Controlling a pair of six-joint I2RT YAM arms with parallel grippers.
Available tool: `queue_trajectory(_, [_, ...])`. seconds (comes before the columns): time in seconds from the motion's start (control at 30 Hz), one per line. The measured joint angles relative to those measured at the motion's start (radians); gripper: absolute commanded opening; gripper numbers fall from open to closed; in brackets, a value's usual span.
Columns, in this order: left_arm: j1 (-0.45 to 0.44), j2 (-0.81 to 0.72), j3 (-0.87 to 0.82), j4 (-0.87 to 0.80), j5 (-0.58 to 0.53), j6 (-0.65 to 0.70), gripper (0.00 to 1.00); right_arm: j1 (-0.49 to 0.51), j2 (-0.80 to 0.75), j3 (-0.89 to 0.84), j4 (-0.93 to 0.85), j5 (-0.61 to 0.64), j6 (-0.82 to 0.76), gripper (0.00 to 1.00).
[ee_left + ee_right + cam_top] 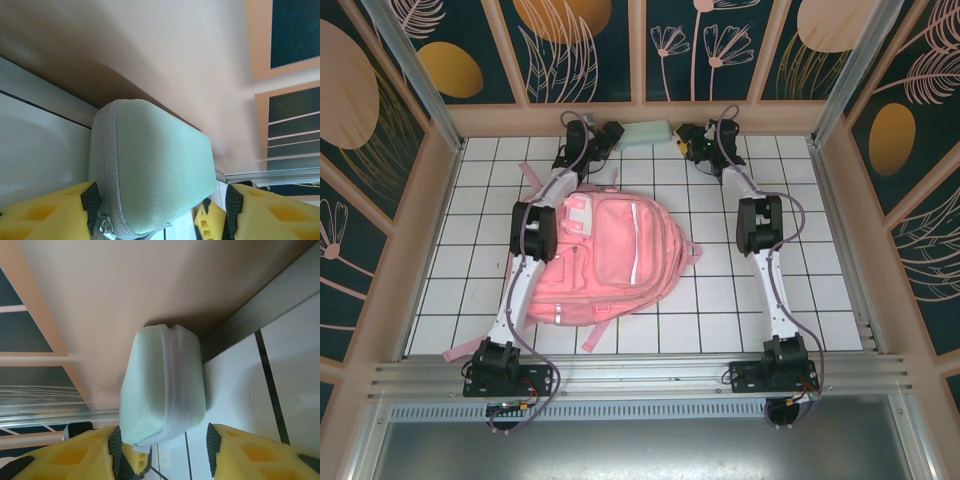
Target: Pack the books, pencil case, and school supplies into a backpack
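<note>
The pale mint-green pencil case (646, 133) lies against the back wall with a gripper at each end. In the left wrist view its broad face (155, 165) sits between my left gripper's (161, 202) yellow fingers. The left pad (90, 197) is at the zipper seam, and the right pad stands clear of the case. My right gripper (165, 447) straddles the other end (162, 385), with a gap on its right side. Both grippers are open. The pink backpack (610, 255) lies flat in the middle of the table. The books and school supplies are out of view.
The peach back wall (640, 117) stands directly behind the pencil case. White tiled table (720, 300) extends to the right of the backpack. A pink strap (460, 352) trails toward the front left, by the left arm's base.
</note>
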Motion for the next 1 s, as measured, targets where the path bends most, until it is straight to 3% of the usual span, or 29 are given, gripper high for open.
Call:
queue_trajectory(0.17, [-0.018,0.000,0.000,0.003,0.024,-0.038,0.63,0.000,0.018,0.012,0.042,0.000,0.031,0.51])
queue_trajectory(0.6, [-0.057,-0.004,-0.029,-0.034,0.083,-0.021,0.30,-0.029,-0.065,-0.166,0.121,-0.031,0.037,0.48])
queue_trajectory(0.8, [-0.101,-0.028,-0.071,-0.035,0.124,-0.009,0.28,-0.031,-0.080,-0.186,0.107,-0.038,0.008,0.47])
queue_trajectory(1.0, [-0.154,-0.075,-0.156,-0.066,0.141,0.014,0.16,-0.041,-0.192,-0.362,0.091,-0.037,-0.048,0.46])
